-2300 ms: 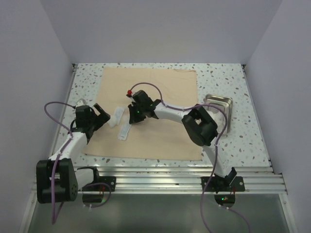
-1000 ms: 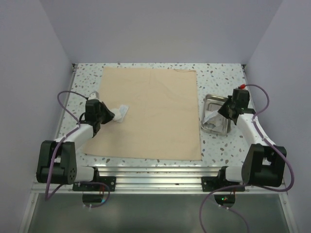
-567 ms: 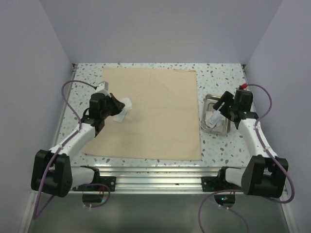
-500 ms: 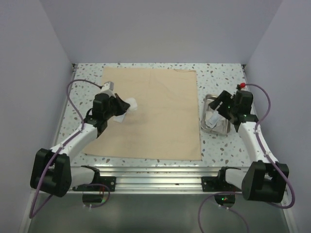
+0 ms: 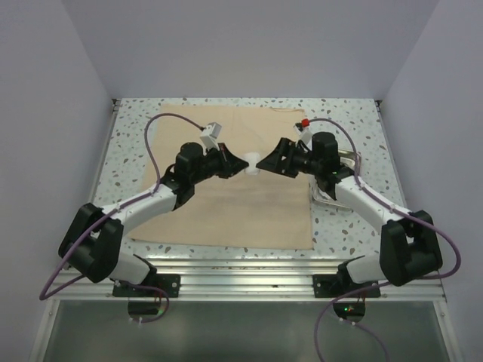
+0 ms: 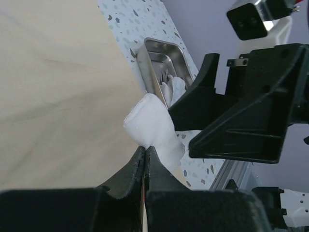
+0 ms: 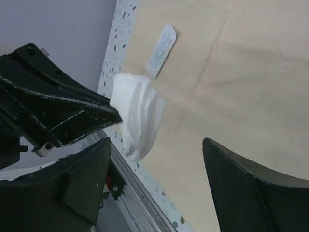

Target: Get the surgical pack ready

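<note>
Lavender walls close in a speckled counter point(image 5: 136, 143), on which a large beige cloth point(image 5: 249, 215) lies spread flat with a few soft creases. Both arms reach in over the cloth and meet above its middle, claws facing each other. The left claw point(image 5: 241, 163) is pressed together, pinching one edge of a white gauze packet point(image 5: 253, 164) so that the packet hangs in the air above the cloth, its free end turned towards the other arm. The right claw point(image 5: 266, 162) stands spread wide, its dark fingers point(image 7: 241, 188) on either side of the packet's free end; whether they touch it cannot be told. Just off the cloth's right edge sits a small rectangular steel tray point(image 6: 145, 63), largely hidden by the right arm in the overhead view; the left wrist view shows white material point(image 6: 177, 88) inside it. A second, slim white packet with printing point(image 7: 161, 50) lies flat on the cloth near its left edge, beside the speckled strip of counter.
</note>
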{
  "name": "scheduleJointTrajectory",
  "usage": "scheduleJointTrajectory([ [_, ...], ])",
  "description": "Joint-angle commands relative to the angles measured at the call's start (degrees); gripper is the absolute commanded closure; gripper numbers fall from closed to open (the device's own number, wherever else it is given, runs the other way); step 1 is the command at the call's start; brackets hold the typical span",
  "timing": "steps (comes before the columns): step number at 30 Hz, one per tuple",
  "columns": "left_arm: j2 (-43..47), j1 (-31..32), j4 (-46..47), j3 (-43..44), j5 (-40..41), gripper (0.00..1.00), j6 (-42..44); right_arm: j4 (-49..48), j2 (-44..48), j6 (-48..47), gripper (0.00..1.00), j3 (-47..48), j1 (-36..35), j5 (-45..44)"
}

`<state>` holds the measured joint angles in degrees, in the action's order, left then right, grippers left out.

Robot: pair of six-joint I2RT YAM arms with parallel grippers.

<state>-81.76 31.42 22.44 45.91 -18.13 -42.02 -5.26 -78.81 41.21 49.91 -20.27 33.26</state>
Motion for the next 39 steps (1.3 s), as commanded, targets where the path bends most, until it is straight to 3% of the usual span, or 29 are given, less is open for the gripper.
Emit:
scheduleJointTrajectory([
  [1,-0.60,0.66,6.57,2.61,-2.96,1.00,-2.45,-7.66,-2.75,3.61,0.20,2.56,-0.91,2.52],
  [3,-0.33,0.84,6.57,2.69,-2.96,1.00,-2.54,-10.10,-3.19,4.31,0.21,2.21,-1.00,2.69],
  [6,-0.42,0.92,6.57,2.69,-3.40,1.00,-2.98,-13.98,-3.99,6.77,0.41,1.42,-1.09,4.01],
  [7,-0.51,0.92,6.65,2.61,-3.58,1.00,-3.15,-14.43,-4.16,7.56,0.58,1.24,-1.00,4.36],
  [9,-0.86,1.01,6.74,2.69,-4.02,1.00,-3.16,-15.22,-3.73,7.92,0.82,0.98,-1.00,3.75],
  [10,-0.95,1.10,6.05,2.69,-4.19,0.91,-3.07,-15.57,-3.12,8.18,1.00,0.11,-1.00,2.70],
  [12,-1.30,1.10,5.43,2.96,-3.93,0.85,-2.54,-15.58,-1.62,8.36,1.00,-0.51,-1.00,2.17],
  [14,-0.69,0.93,0.09,4.01,0.27,0.43,-1.14,-14.00,-0.48,7.84,1.00,-0.52,-0.74,0.50],
  [16,0.10,0.75,-5.00,4.62,6.48,0.22,3.23,-8.65,1.54,5.65,1.00,-0.25,0.23,-3.52],
  [18,1.59,-1.35,-9.15,4.72,10.91,0.12,4.75,-5.22,3.47,5.11,1.00,-1.12,1.89,-5.39],
  [19,2.99,-2.58,-12.12,4.19,14.06,0.01,6.32,-4.07,3.83,5.19,1.00,-1.57,4.95,-6.09],
  [23,5.20,-9.34,-21.10,2.96,24.16,0.00,8.01,2.07,5.41,4.06,1.00,-3.24,14.45,-7.58],
  [25,4.59,-11.46,-26.26,2.69,29.96,0.00,8.70,8.93,6.81,0.11,1.00,-2.89,18.66,-13.26],
  [32,-2.70,-13.22,-34.21,3.48,46.14,0.01,12.40,18.44,7.35,-5.09,1.00,-3.59,28.79,-25.60],
  [39,-9.03,-14.81,-33.59,3.92,41.42,0.05,13.63,19.49,2.96,-7.90,0.99,-3.94,30.20,-29.81],
])
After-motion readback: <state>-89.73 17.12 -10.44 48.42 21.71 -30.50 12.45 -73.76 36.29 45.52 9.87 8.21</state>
